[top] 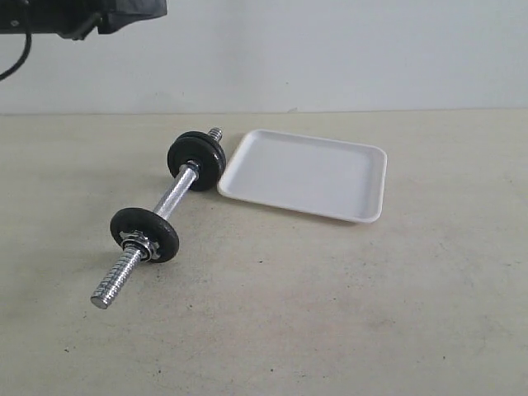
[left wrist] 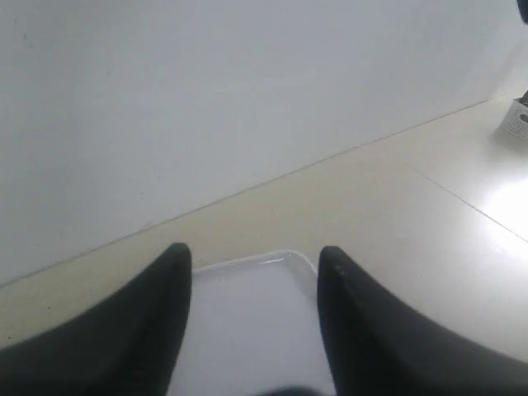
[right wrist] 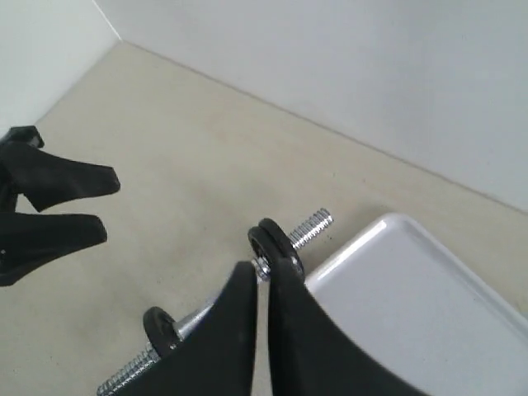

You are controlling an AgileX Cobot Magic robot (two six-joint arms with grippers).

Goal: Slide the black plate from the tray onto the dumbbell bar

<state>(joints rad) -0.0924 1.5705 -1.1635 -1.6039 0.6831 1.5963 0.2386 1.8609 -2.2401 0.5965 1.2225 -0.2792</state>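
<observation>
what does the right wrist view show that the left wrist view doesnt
Only the right wrist view: the dumbbell bar and the right gripper, shut, just in front of it.
Only the left wrist view: a small pale object with dark marks at the picture's edge, too cropped to identify.
Both: the white tray, the left gripper with its jaws open, the beige table and the pale wall.

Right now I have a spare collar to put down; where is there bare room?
The tray is empty. Bare table stretches in front of it and right of the dumbbell bar. It is tight only where the bar's far disc nears the tray's corner.
</observation>
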